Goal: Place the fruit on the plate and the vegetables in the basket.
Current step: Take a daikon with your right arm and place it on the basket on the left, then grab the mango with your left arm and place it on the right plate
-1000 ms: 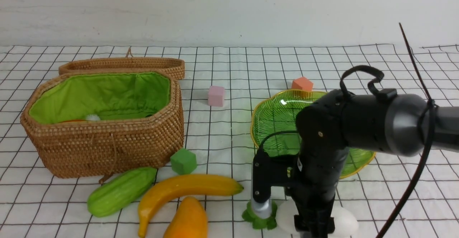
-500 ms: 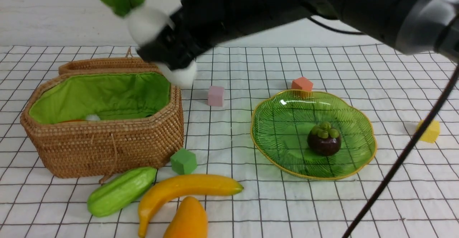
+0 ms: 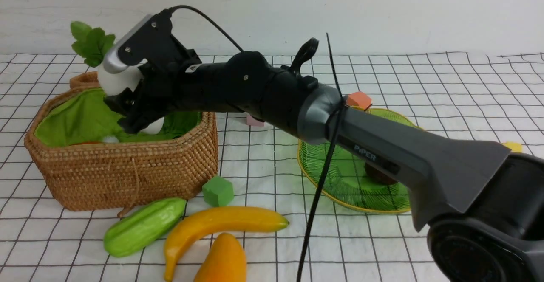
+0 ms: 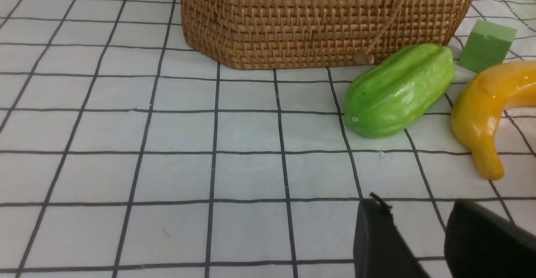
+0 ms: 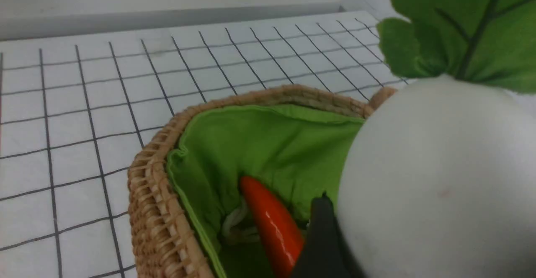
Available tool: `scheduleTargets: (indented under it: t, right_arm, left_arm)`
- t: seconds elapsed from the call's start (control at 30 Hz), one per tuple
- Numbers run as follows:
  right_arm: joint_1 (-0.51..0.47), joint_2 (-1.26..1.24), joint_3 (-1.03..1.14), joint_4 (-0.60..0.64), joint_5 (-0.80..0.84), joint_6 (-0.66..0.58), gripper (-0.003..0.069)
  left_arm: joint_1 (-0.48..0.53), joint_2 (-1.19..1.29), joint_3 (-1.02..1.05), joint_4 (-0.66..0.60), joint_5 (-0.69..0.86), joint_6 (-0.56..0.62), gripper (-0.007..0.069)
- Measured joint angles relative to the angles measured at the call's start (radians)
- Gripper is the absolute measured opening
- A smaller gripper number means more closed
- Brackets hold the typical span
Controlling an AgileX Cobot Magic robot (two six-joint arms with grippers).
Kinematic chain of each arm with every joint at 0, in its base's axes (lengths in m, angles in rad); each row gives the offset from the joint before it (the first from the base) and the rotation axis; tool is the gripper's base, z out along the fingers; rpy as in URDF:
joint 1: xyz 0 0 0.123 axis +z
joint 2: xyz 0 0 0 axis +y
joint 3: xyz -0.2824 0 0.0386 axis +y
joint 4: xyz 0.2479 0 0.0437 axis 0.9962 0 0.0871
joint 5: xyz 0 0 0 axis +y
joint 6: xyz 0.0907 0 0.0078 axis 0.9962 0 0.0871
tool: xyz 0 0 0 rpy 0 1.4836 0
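Claw gripping white radish, "PiPER" lettering on arm

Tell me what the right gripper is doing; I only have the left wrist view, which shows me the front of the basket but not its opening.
Observer: In the front view, the right gripper has the white radish between its fingers, at the opening of the basket.
Operator: Is any vegetable inside the basket already?
Observer: Yes, the right wrist view shows the orange-red carrot lying against the green lining.
Operator: And the plate, has it any fruit on it?
Observer: The mangosteen is on the plate, partly hidden behind the right arm in the front view.
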Motion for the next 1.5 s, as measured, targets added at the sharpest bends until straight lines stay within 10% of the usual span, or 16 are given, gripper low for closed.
scheduleTargets:
  t: [0.2,0.47,0.7,0.83,1.13,1.5]
  right_arm:
    - [-0.003,-0.048,-0.007,-0.005,0.053,0.004,0.0676]
    - [-0.019,-0.247,-0.007,-0.156,0.46,0.043,0.0608]
    - [-0.14,-0.549,-0.015,-0.699,0.906,0.475,0.0352]
    - [-0.333,-0.715,0.017,-0.97,0.954,0.958,0.011]
    - [-0.641,-1.013,0.531,-0.9,0.967,1.152,-0.0008]
    - [-0.668,-1.054,0.949,-0.865,0.957,1.17,-0.0008]
  left_arm:
    - [0.0,0.0,0.0,0.0,0.0,0.0,0.0239]
    - [0.0,0.0,0.0,0.0,0.0,0.0,0.0239]
    - [0.0,0.0,0.0,0.0,0.0,0.0,0.0239]
    - [0.0,0.0,0.0,0.0,0.0,0.0,0.0239]
    - [0.0,0.0,0.0,0.0,0.0,0.0,0.0239]
    - [0.0,0.0,0.0,0.0,0.0,0.0,0.0239]
